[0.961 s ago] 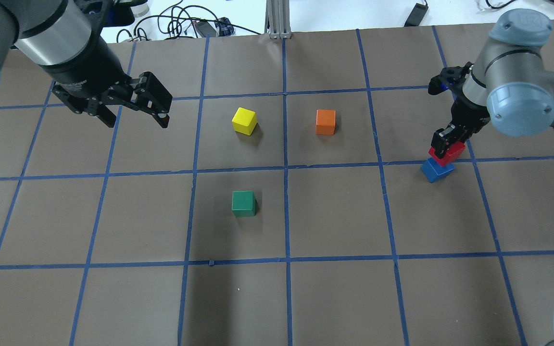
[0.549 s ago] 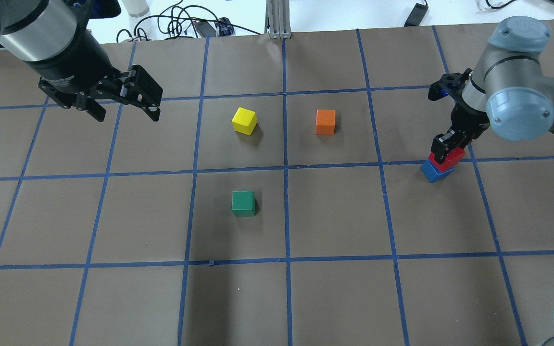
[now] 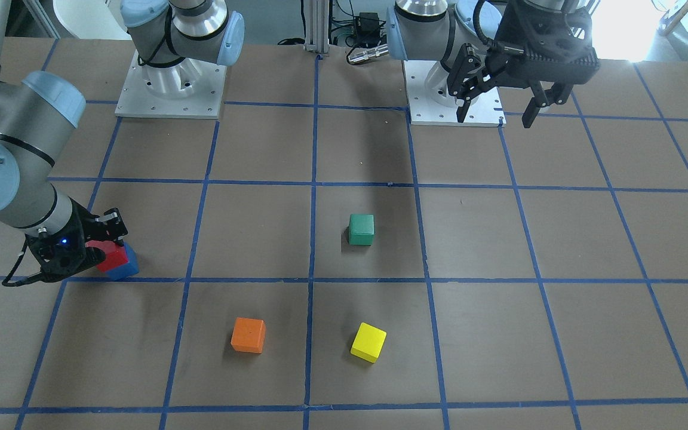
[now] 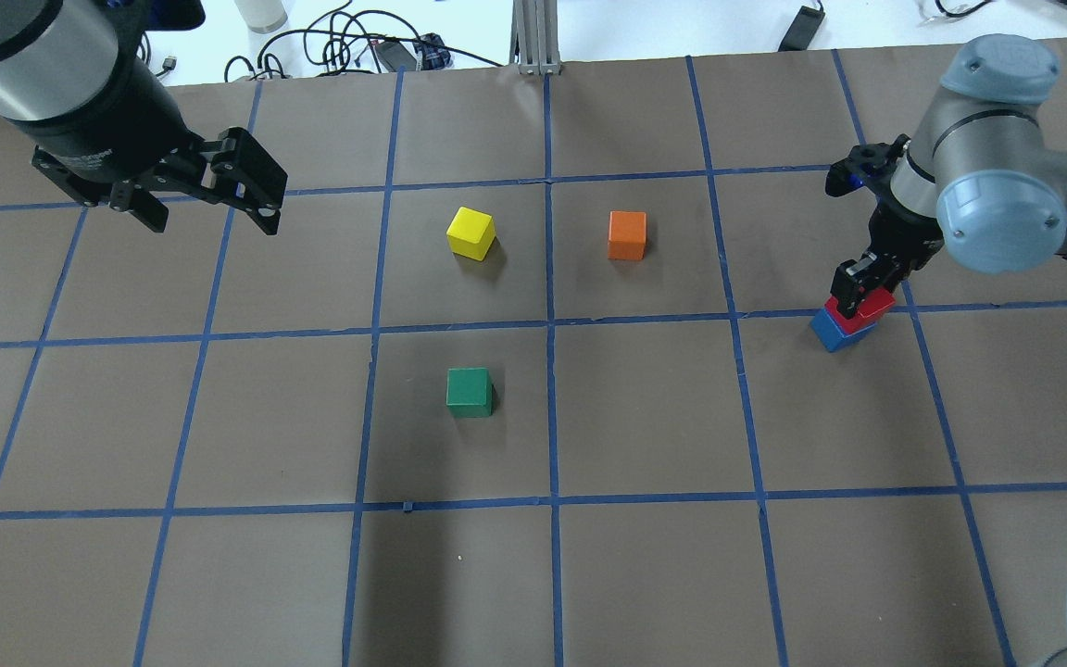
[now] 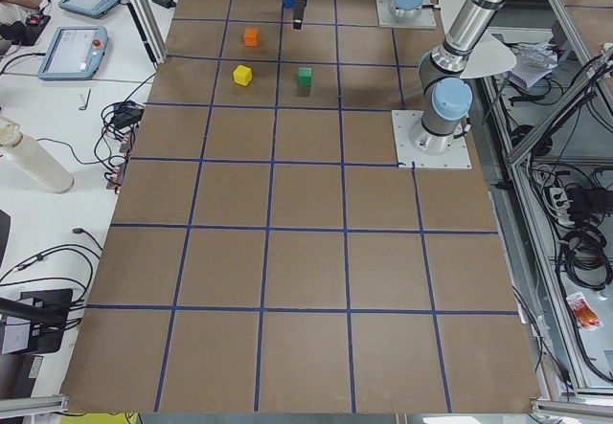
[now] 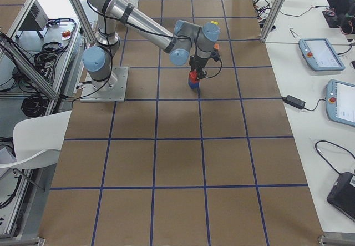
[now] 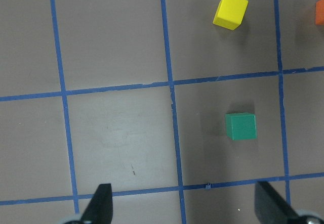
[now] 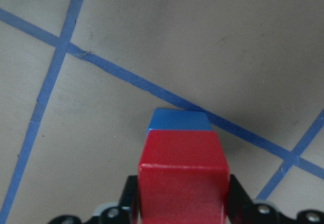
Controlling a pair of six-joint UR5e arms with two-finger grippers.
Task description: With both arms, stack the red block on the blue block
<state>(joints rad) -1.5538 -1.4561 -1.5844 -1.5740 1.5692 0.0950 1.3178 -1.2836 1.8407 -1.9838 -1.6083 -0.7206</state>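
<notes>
While hovering above the brown table (image 4: 645,417) at the far left, the left gripper (image 4: 212,222) is spreading its jaws wide and grasping nothing. Further right, a yellow block (image 4: 470,232) is lying near the middle, a green block (image 4: 469,391) is sitting nearer the robot, and an orange block (image 4: 627,234) is resting just past the centre line. At the far right, the right gripper (image 4: 859,295) is opening to let go of the red block (image 8: 182,178). That block is sitting on top of the blue block (image 8: 179,120), right by a tape line.

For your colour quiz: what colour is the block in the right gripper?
A red block; right wrist view.
</notes>
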